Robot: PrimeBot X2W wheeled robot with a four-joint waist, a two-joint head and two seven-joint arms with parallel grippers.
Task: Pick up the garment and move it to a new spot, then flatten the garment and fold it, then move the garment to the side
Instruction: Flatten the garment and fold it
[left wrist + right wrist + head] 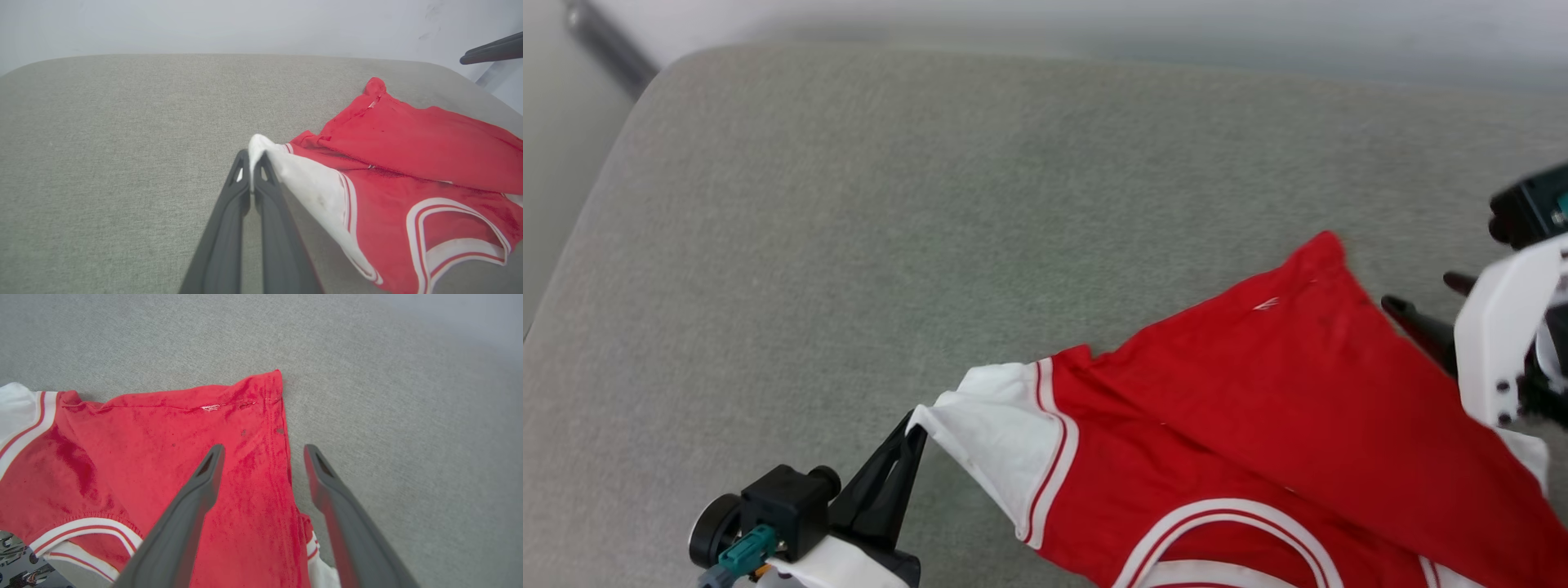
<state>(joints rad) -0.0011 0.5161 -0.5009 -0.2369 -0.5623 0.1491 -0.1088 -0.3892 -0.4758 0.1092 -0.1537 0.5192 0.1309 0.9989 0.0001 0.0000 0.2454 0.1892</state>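
Red garment (pixel 1258 392) on grey cushion (pixel 849 204), sleeve (pixel 996 425) pinched in left tool (pixel 916 429).

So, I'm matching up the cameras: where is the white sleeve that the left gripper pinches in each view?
Head view: sleeve low, left of centre, tip in the shut left gripper.
Left wrist view: sleeve at centre, running down-right from the fingers.
Right wrist view: sleeve at the left edge.
Shared landmark: the shirt's pointed red corner.

Head view: shirt (pixel 1258 408) lower part cut off by bottom edge; right gripper (pixel 1419 294) partly hidden behind white arm cover (pixel 1503 327); background (pixel 1094 24) beyond cushion (pixel 931 204) blurred.
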